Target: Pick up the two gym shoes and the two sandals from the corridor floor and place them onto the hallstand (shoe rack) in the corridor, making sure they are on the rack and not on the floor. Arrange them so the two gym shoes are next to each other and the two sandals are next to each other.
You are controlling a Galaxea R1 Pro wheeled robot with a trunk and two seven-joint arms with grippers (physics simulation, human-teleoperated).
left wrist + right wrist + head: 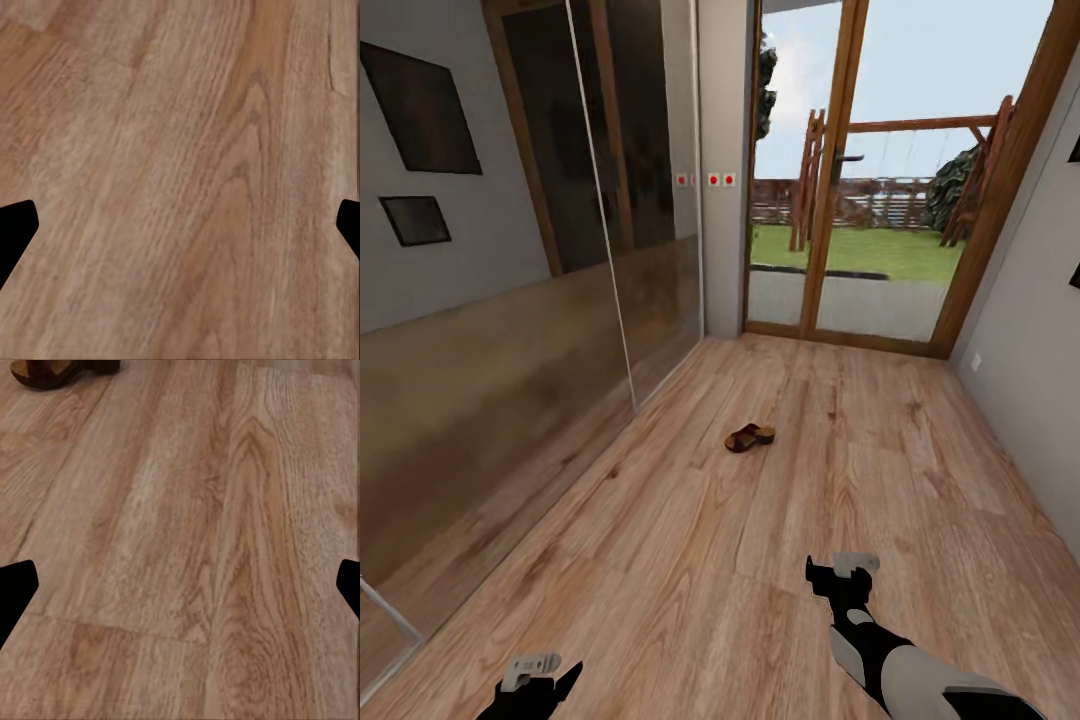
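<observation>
- One brown leather flip-flop sandal (749, 437) lies on the light brown wood-plank floor (660, 560), well in front of both grippers and nearer the glass door (880, 200) than they are.
- It has a tan footbed and dark brown straps. It looks small from the head view.
- The right gripper (843, 573) hangs over bare floor, its jaws spread wide with nothing in them.
- The left gripper (538, 676), also wide and empty, is farthest from the door.
</observation>
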